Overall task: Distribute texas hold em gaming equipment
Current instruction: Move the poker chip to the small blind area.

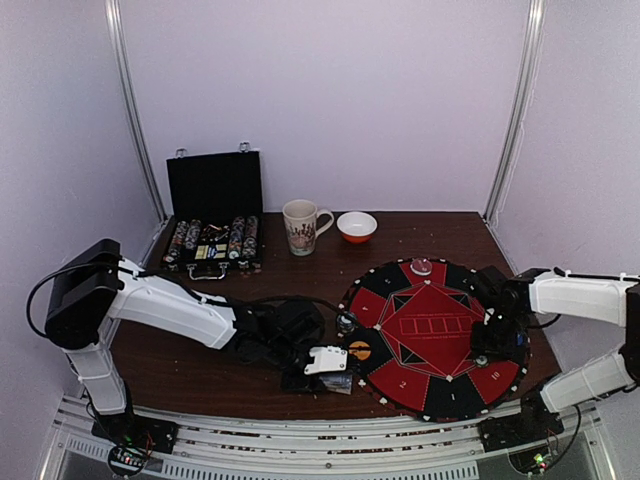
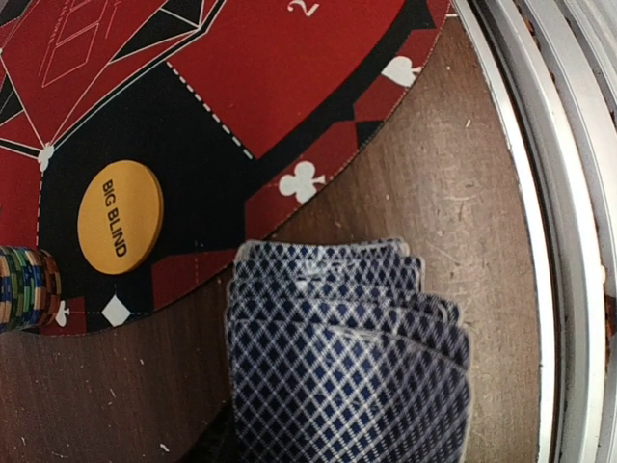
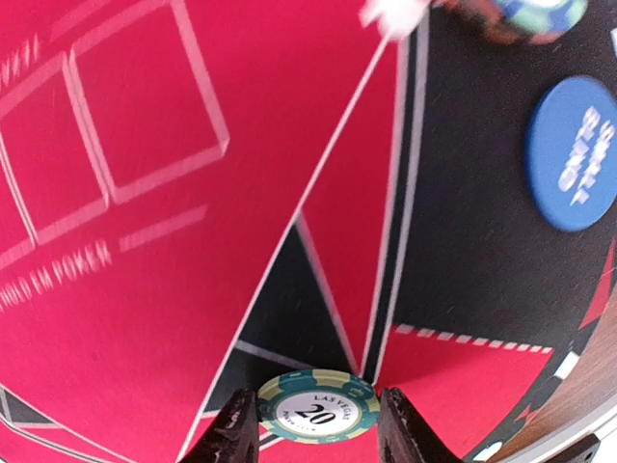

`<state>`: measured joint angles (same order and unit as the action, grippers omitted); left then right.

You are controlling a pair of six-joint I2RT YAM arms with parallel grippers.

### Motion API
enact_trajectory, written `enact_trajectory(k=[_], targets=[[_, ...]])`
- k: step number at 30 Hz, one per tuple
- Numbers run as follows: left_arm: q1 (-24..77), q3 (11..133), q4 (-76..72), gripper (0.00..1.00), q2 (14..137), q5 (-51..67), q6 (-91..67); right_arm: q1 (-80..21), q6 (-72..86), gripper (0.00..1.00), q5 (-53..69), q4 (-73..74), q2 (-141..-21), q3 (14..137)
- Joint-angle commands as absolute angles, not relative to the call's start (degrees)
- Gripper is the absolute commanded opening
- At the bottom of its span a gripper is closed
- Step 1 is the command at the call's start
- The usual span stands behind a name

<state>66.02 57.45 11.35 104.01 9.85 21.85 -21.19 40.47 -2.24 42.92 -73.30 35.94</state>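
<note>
My left gripper [image 1: 330, 378] reaches low over the table by the round mat's [image 1: 430, 395] left rim. It is shut on a fanned bunch of blue-diamond-backed cards [image 2: 347, 367], which hide its fingers. An orange "BIG BLIND" disc [image 2: 120, 216] lies on the mat's black border, beside a stack of poker chips [image 2: 24, 286]. My right gripper [image 3: 316, 403] hangs over the mat's right side, shut on a green "20" poker chip [image 3: 316, 412], one finger at each edge. A blue disc [image 3: 576, 152] lies on the black border further off, near a blurred stack of chips [image 3: 525, 14].
An open black case [image 1: 214, 190] with rows of chips stands at the back left. A mug [image 1: 302, 226] and a small bowl [image 1: 357, 226] sit behind the mat. Metal rails [image 2: 569, 193] run along the table's near edge, close to the cards.
</note>
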Motion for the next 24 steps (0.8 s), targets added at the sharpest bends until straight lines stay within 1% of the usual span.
enact_trajectory(k=[1, 5, 7, 9, 12, 16, 24], targets=[[64.98, 55.49, 13.01, 0.43, 103.72, 7.83, 21.13, -15.85, 38.45, 0.41, -4.24, 42.43, -72.45, 38.14], [64.83, 55.32, 13.1, 0.43, 103.5, 7.9, 21.18, -9.84, 37.84, 0.41, -4.77, 40.92, -72.33, 38.98], [64.81, 55.06, 13.1, 0.43, 103.16, 7.88, 21.35, -7.94, 37.29, 0.38, -5.25, 39.99, -72.49, 39.6], [64.72, 54.87, 13.18, 0.42, 102.71, 7.39, 21.6, -6.95, 36.92, 0.36, -6.52, 39.71, -72.94, 40.95], [64.76, 54.65, 13.11, 0.43, 102.27, 7.25, 21.7, -6.95, 36.91, 0.35, -5.32, 39.87, -72.54, 42.06], [64.61, 54.47, 12.92, 0.43, 102.35, 7.27, 21.8, -6.27, 35.07, 0.35, -7.67, 41.85, -72.56, 46.23], [64.51, 54.43, 13.03, 0.43, 102.76, 7.66, 21.6, 2.52, 27.87, 0.35, -6.01, 43.48, -81.32, 55.41]])
